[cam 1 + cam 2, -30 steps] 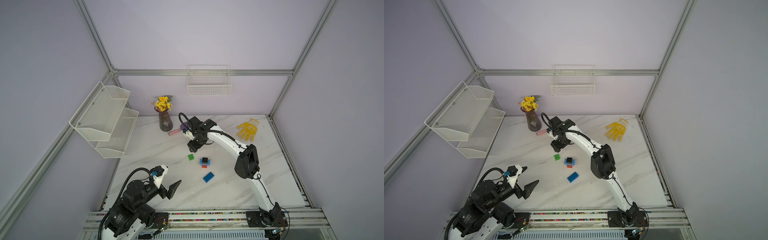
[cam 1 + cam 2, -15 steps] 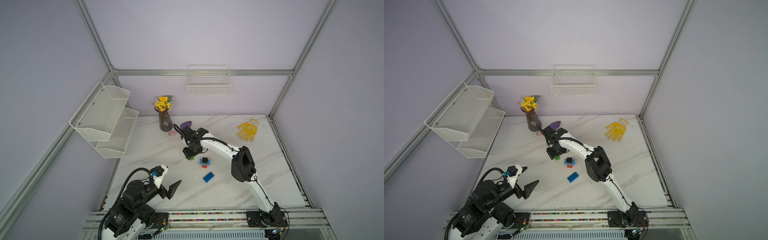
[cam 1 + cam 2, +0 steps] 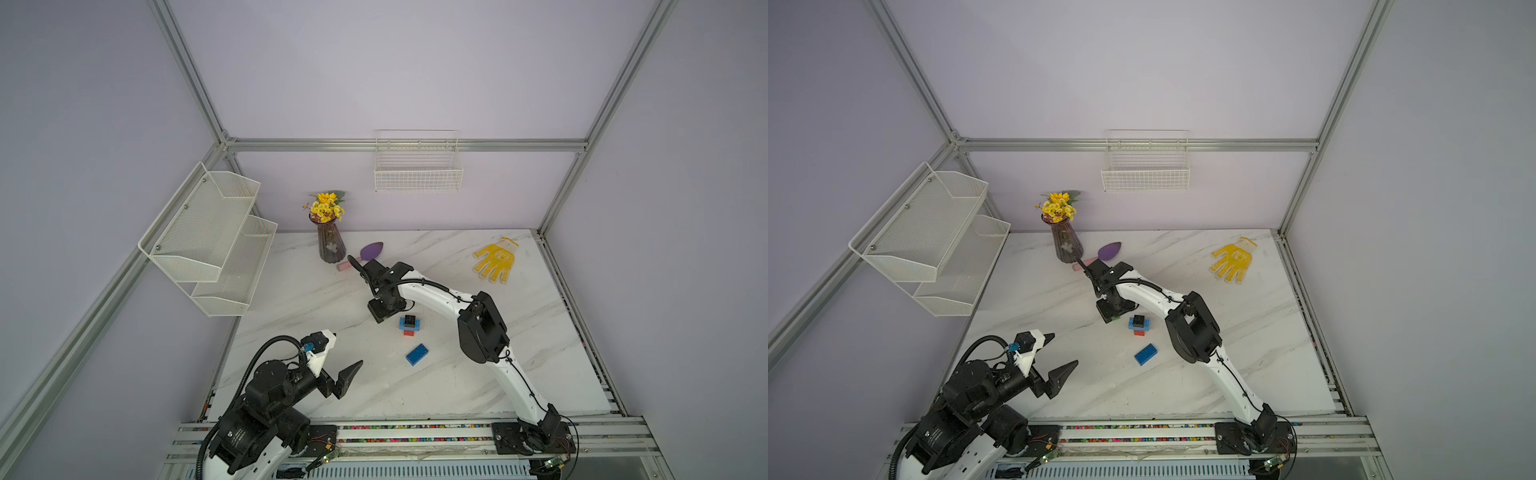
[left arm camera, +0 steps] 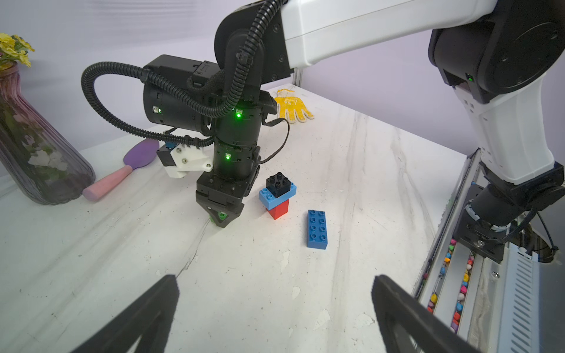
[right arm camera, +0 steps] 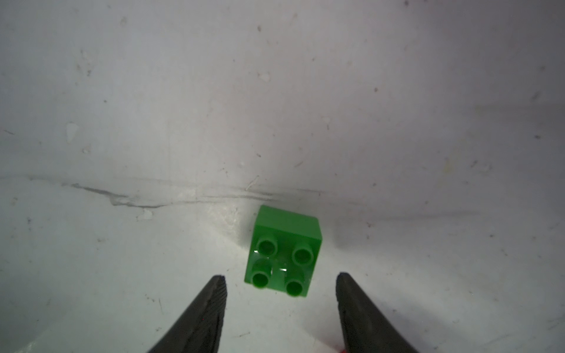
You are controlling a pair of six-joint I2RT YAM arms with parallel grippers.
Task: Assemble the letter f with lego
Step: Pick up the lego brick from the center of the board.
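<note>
A white marble table (image 3: 457,374) fills the floor of the cell. A two-tier mesh shelf (image 3: 208,237) hangs on the left wall, and a small wire basket (image 3: 417,174) hangs on the far wall.

The right arm (image 3: 432,291) reaches from the near right edge across to the middle of the table, with its wrist pointing straight down. The left arm (image 3: 270,390) sits folded at the near left corner.

At the far left stands a dark ribbed vase (image 3: 331,245) of yellow flowers. Just beside it lies a purple spatula (image 3: 371,250) with a pink handle. A yellow glove (image 3: 494,259) lies flat at the far right.

The left gripper (image 4: 274,276) hangs above the near table, its jaws wide apart with nothing between them.

The right gripper (image 5: 280,276) is down at the table top. Its two black fingers (image 5: 211,305) stand on either side of the green brick (image 5: 284,253), with a gap showing on each side, so they are apart and not clamped.

The green brick sits studs up on the table, left of centre. Just to its right is a short stack: a red brick (image 4: 278,209) at the bottom, a light blue brick (image 4: 269,195) across it, and a black brick (image 4: 278,183) on top. The dark blue brick (image 4: 317,229) lies flat by itself, nearer than the stack and apart from it.
</note>
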